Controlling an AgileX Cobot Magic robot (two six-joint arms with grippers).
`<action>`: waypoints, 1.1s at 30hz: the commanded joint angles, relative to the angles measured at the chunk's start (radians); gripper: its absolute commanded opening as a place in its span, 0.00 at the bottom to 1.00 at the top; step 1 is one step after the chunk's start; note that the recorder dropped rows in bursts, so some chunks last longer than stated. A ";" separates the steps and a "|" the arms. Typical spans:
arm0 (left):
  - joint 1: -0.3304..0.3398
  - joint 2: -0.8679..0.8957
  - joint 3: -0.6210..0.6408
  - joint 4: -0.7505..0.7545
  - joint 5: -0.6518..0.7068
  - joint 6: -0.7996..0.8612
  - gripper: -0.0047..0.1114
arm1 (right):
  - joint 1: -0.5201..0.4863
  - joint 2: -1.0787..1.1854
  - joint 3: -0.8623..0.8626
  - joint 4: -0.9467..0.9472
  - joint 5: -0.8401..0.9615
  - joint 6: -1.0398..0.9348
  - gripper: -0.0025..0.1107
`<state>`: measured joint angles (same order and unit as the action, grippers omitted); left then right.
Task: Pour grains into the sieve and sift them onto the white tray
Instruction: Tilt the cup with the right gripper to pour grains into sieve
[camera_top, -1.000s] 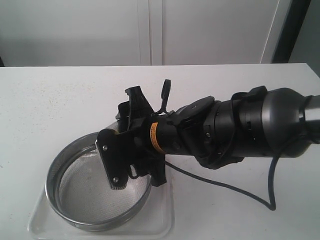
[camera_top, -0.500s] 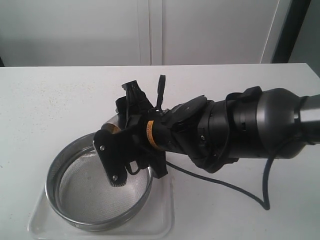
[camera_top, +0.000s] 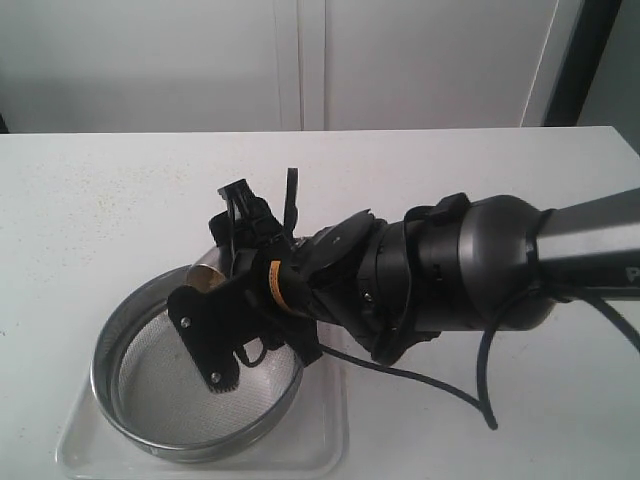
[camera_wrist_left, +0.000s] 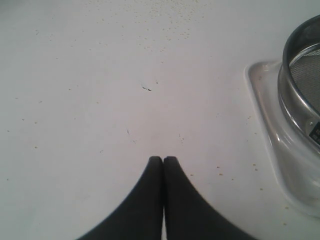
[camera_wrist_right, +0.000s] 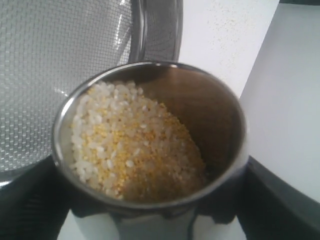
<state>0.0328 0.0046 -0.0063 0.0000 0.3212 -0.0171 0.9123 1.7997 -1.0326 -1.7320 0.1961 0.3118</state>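
The sieve (camera_top: 170, 385) rests on the white tray (camera_top: 322, 442) at the table's front left; its mesh (camera_wrist_right: 50, 75) looks bare. My right gripper (camera_top: 225, 290) is shut on a small steel cup (camera_top: 207, 268), tilted over the sieve's far rim. The cup (camera_wrist_right: 220, 125) holds the grains (camera_wrist_right: 135, 150), yellow and whitish, heaped toward its lower lip, with the fingers (camera_wrist_right: 282, 200) on either side. My left gripper (camera_wrist_left: 163, 160) is shut on nothing, low over the bare table beside the tray (camera_wrist_left: 262, 115) and sieve (camera_wrist_left: 295, 60). It is out of the exterior view.
The bulky right arm (camera_top: 460, 275) reaches in from the right, and its cable (camera_top: 480, 385) loops over the table. Stray grains (camera_wrist_left: 165, 15) dot the white table (camera_top: 100, 190). A white wall (camera_top: 300, 60) stands behind.
The right arm has moved left and lower toward the sieve, carrying the cup over the sieve's far rim and tipping it further. The sieve and tray have not moved.
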 joint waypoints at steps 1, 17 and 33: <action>-0.006 -0.005 0.006 0.000 0.009 -0.001 0.04 | 0.015 0.016 -0.006 -0.012 0.055 -0.004 0.02; -0.006 -0.005 0.006 0.000 0.009 -0.001 0.04 | 0.042 0.028 -0.006 -0.012 0.117 -0.075 0.02; -0.006 -0.005 0.006 0.000 0.009 -0.001 0.04 | 0.046 0.028 -0.006 -0.012 0.133 -0.103 0.02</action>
<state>0.0328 0.0046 -0.0063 0.0000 0.3212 -0.0171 0.9572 1.8328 -1.0326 -1.7345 0.3017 0.2203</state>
